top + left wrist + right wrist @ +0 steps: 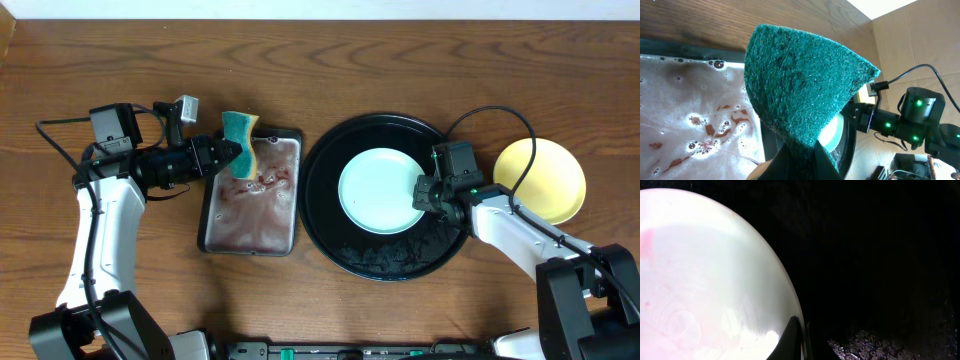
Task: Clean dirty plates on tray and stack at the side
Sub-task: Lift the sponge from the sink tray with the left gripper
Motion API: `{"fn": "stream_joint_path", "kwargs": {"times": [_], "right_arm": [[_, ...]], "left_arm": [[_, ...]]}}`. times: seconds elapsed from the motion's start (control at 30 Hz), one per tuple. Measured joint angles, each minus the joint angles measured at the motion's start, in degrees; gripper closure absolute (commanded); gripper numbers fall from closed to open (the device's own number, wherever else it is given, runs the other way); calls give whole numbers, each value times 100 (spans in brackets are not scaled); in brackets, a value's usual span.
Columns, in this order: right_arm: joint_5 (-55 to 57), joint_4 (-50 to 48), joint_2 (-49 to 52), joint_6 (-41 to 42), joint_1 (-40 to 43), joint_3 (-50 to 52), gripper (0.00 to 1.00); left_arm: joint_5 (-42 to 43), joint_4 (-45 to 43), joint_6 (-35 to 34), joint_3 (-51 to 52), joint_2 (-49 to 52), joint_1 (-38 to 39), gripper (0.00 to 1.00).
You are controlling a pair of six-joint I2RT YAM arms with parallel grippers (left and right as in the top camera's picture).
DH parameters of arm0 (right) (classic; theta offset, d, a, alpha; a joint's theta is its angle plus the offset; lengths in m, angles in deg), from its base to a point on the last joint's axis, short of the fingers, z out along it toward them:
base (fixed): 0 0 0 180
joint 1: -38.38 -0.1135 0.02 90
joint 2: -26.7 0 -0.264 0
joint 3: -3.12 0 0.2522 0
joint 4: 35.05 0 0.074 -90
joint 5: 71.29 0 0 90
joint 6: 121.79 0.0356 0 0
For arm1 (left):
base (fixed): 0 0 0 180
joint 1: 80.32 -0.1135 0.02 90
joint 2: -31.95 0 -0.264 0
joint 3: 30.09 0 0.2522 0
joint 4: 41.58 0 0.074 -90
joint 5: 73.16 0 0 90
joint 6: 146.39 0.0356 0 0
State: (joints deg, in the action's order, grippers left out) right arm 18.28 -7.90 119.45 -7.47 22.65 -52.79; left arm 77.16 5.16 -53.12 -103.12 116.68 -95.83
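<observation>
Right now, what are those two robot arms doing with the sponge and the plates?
The left gripper holds a green-and-yellow sponge over the rectangular metal pan of soapy, red-stained water. The right gripper sits at the edge of a pale mint-blue round plate on the large round black tray; its grip is unclear. A yellow round plate lies on the brown wooden table beside the tray.

tray (325,190): glossy black, smooth;
plate (380,190): smooth, glossy;
sponge (800,85): rough green fibre;
pan (250,215): metal, wet;
desk (400,60): matt wood grain

White arm links (100,235), black joints (165,165), black cables (490,112), green indicator lights (916,104)
</observation>
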Motion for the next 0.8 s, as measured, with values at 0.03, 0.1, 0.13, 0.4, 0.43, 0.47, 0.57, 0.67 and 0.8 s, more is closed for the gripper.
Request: {"fn": "stream_joint_path", "kwargs": {"times": [0.03, 0.1, 0.13, 0.4, 0.43, 0.47, 0.57, 0.67, 0.8], "right_arm": [[0, 0, 0, 2, 0, 0, 99], [0, 0, 0, 0, 0, 0, 99], [0, 0, 0, 0, 0, 0, 99], [0, 0, 0, 0, 0, 0, 99], [0, 0, 0, 0, 0, 0, 99], [0, 0, 0, 0, 0, 0, 99], [0, 0, 0, 0, 0, 0, 99], [0, 0, 0, 0, 0, 0, 99], [0, 0, 0, 0, 0, 0, 99]], "left_arm": [[0, 0, 0, 0, 0, 0, 93], [0, 0, 0, 0, 0, 0, 92], [0, 0, 0, 0, 0, 0, 93], [-149, 2, -7, 0, 0, 81, 93], [-304, 7, -26, 0, 0, 157, 93], [-531, 17, -52, 0, 0, 273, 93], [-1674, 76, -267, 0, 0, 824, 93], [-3399, 184, -728, 4, 4, 1620, 93], [-4918, 275, -1086, 4, 72, 2420, 93]]}}
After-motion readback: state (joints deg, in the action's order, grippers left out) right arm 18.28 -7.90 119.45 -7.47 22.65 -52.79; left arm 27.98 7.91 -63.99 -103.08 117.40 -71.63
